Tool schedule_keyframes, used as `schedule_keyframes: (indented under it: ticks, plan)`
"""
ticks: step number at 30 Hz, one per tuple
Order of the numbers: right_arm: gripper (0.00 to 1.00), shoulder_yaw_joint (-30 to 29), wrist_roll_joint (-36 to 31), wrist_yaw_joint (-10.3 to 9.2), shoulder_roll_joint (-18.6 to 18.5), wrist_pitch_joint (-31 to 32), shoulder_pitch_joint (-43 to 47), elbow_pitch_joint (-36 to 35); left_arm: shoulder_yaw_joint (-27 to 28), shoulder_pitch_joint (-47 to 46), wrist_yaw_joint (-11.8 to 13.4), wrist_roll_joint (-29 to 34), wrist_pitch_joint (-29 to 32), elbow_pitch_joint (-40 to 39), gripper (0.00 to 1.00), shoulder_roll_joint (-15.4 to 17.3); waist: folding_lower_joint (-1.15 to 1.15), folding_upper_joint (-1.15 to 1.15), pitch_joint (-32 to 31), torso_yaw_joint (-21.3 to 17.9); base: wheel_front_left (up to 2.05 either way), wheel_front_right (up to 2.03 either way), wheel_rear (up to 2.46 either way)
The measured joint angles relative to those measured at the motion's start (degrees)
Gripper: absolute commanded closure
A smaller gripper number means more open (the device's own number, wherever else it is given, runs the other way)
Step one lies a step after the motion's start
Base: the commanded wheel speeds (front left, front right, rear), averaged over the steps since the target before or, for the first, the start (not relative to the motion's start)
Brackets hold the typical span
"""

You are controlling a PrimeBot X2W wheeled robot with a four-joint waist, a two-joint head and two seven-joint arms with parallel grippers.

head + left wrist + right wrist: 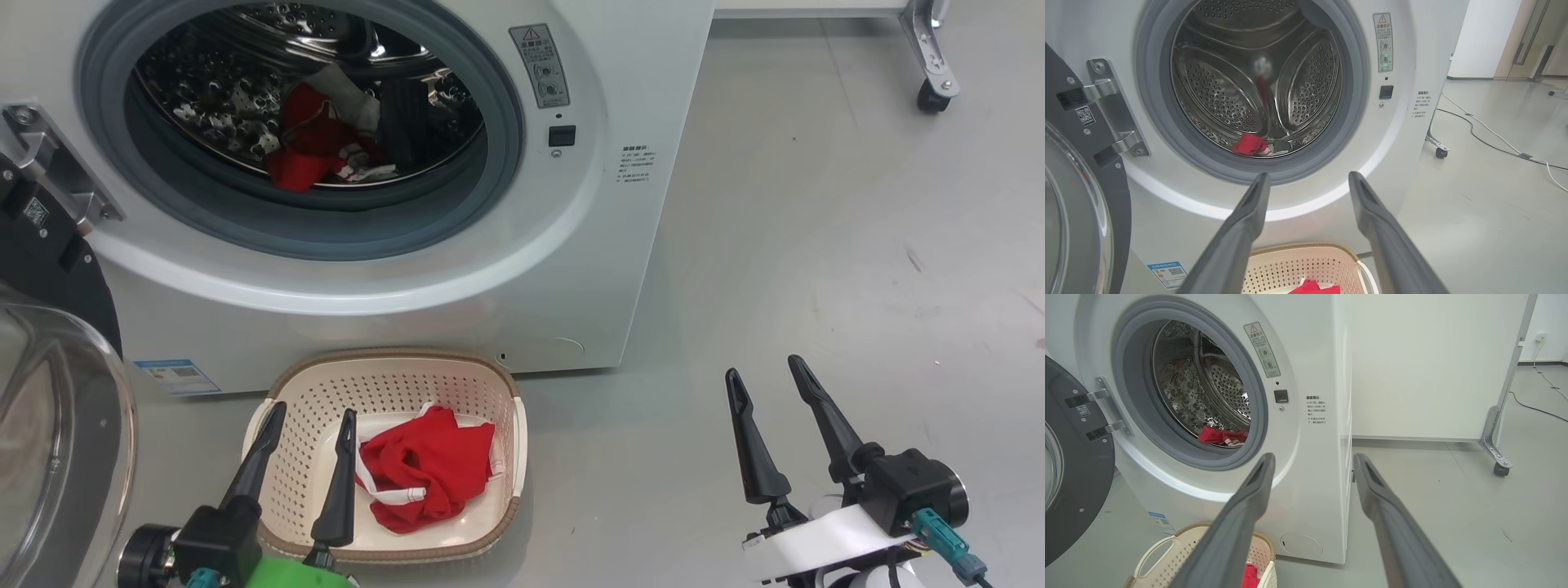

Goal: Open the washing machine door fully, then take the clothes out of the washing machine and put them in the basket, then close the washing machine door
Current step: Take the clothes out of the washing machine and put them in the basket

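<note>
The white washing machine (522,269) stands with its door (57,425) swung wide open at the left, glass bowl facing me. Red and white clothes (314,151) lie at the bottom of the steel drum, also seen as clothes (1249,145) and clothes (1220,436). On the floor in front sits the cream basket (510,392), holding a red garment (424,465). My left gripper (314,416) hangs open over the basket's left side, holding nothing. My right gripper (767,371) is open over bare floor, right of the basket.
A grey floor stretches to the right. A white panel on a castor frame (935,82) stands behind the machine's right side. Cables (1494,143) run across the floor farther right.
</note>
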Motion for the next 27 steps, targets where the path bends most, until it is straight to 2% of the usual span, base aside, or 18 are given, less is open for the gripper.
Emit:
schedule_keyframes:
  ticks: [8, 21, 27]
  plan:
    - [0.0, 0.6, -0.36, 0.43, 0.02, 0.0, -0.18, -1.74, -0.11, -1.01, 0.05, 0.0, 1.64, -0.89, 0.0, 0.07, 0.0, 0.0, 3.86, -0.38, 0.0, 0.0, 0.0]
    - [0.0, 1.86, -0.43, 0.49, 0.02, 0.0, -2.87, -3.46, 0.67, -10.91, 0.52, -0.35, 6.26, 3.03, 0.0, 0.16, 0.0, 0.0, 12.23, -2.61, 0.0, 0.0, 0.0]
    - [0.0, 3.23, 0.25, 0.49, 0.02, 0.0, -4.31, -4.02, 1.14, -16.5, 0.31, -0.58, 9.15, 4.89, 0.0, 1.3, 0.0, 0.0, 15.56, -3.97, 0.0, 0.0, 0.0]
